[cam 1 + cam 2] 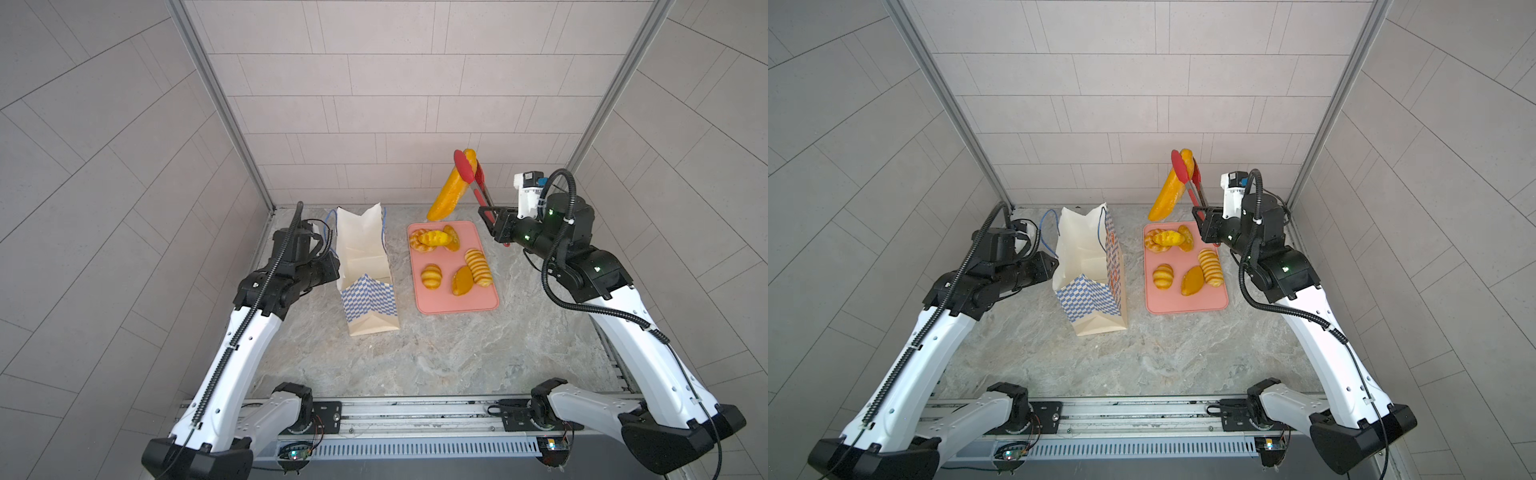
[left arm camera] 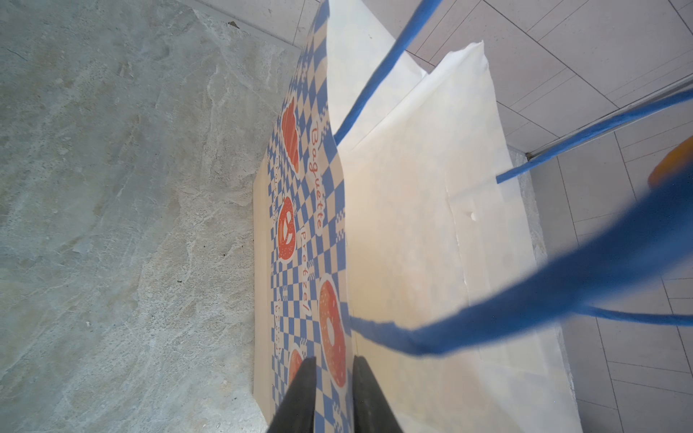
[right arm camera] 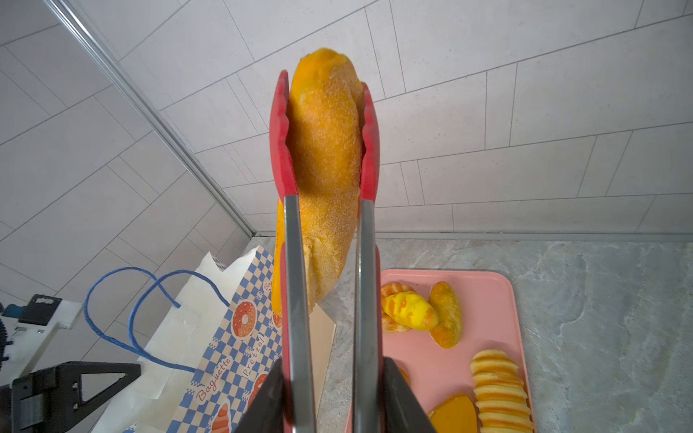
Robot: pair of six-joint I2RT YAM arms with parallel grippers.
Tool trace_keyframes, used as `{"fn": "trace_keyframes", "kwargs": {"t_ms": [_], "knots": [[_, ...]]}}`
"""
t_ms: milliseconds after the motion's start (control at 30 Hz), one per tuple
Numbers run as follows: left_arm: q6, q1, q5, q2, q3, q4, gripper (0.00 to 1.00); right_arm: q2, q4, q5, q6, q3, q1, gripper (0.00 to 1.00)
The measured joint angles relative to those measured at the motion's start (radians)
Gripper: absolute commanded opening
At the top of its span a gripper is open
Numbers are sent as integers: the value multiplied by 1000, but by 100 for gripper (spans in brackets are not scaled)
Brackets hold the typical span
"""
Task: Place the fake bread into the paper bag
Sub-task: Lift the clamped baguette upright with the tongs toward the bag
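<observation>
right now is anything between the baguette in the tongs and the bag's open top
Nothing visible blocks it. The baguette, pinched in the tongs held by the right gripper, hangs clear of the pink tray, and the paper bag stands open beside it. Only a blue cord handle rises at the nearer rim.

in the left wrist view a blue cord handle (image 2: 562,285) near the lens is blurred, and an orange shape (image 2: 673,165) at the edge is blurred and cut off. in the right wrist view the tongs (image 3: 296,285) cover part of the baguette (image 3: 326,150); the frame cuts off the pink tray (image 3: 442,367) and a flat bun (image 3: 453,416).
</observation>
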Motion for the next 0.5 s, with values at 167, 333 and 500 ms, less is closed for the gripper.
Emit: {"fn": "trace_keyframes", "kwargs": {"t_ms": [167, 333, 500], "knots": [[0, 0, 0, 0, 0, 0, 18, -10, 77, -35, 23, 4, 7, 36], [0, 0, 0, 0, 0, 0, 15, -10, 148, -69, 53, 14, 25, 36], [0, 0, 0, 0, 0, 0, 13, -10, 202, -87, 71, 15, 72, 37]]}}
